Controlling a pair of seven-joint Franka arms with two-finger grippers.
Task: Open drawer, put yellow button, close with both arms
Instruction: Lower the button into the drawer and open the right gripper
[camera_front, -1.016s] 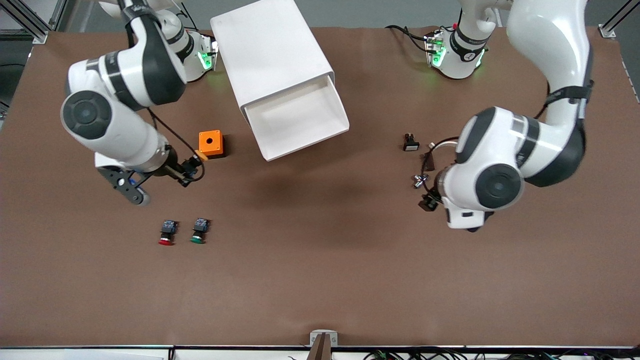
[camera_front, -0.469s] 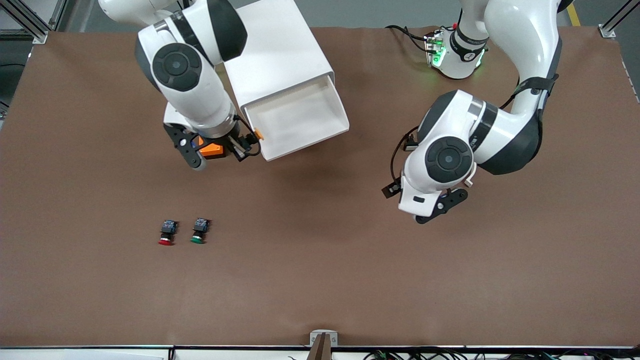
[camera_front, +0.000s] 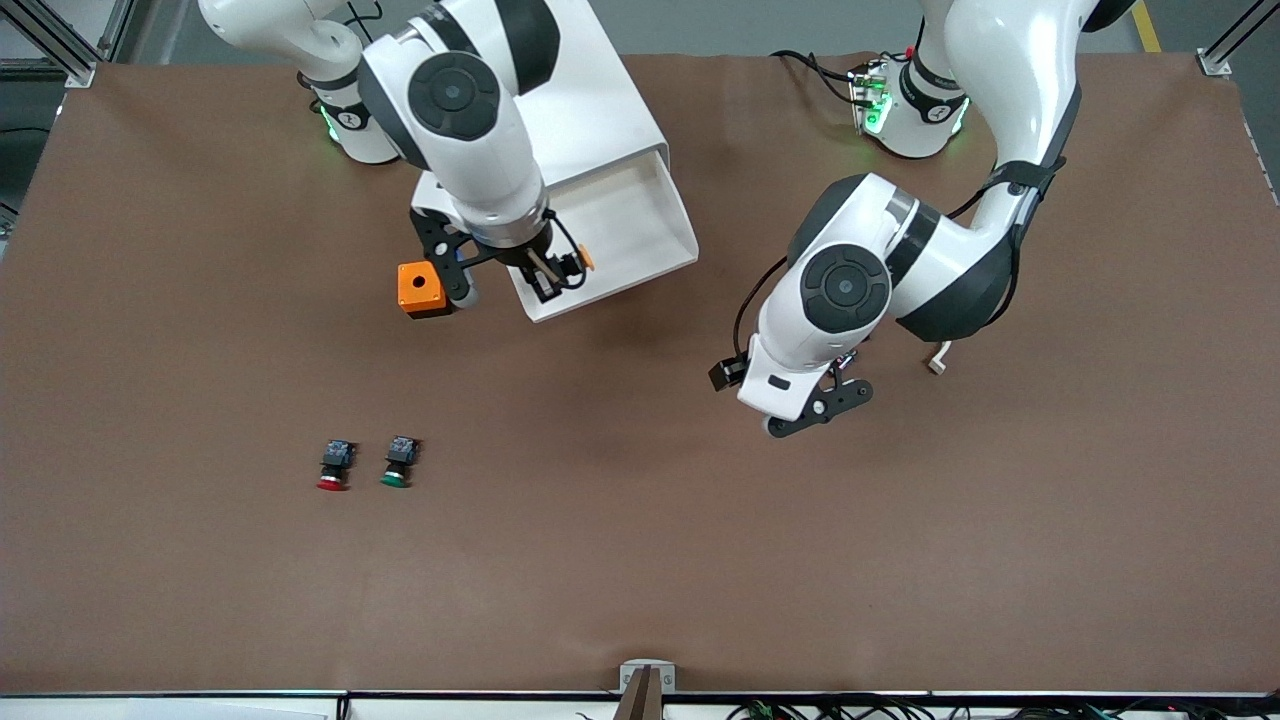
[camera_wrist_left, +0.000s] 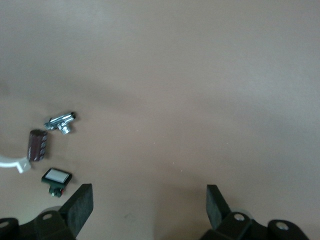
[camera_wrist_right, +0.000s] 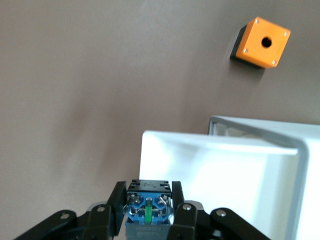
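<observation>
Brown table (camera_front: 640, 560), R gripper (camera_front: 556, 277) over open drawer (camera_front: 610, 232) clenching yellow button (camera_front: 586, 260), L gripper (camera_wrist_left: 149, 205) jaws released.

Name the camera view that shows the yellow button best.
The right wrist view: the yellow button fills the right gripper, contact block facing the camera. The front view shows only its yellow cap over the drawer. The left wrist view misses it.

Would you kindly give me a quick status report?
Right pincer shut on yellow button, over open drawer. Left pincer open, over bare table. Nothing blocking.
</observation>
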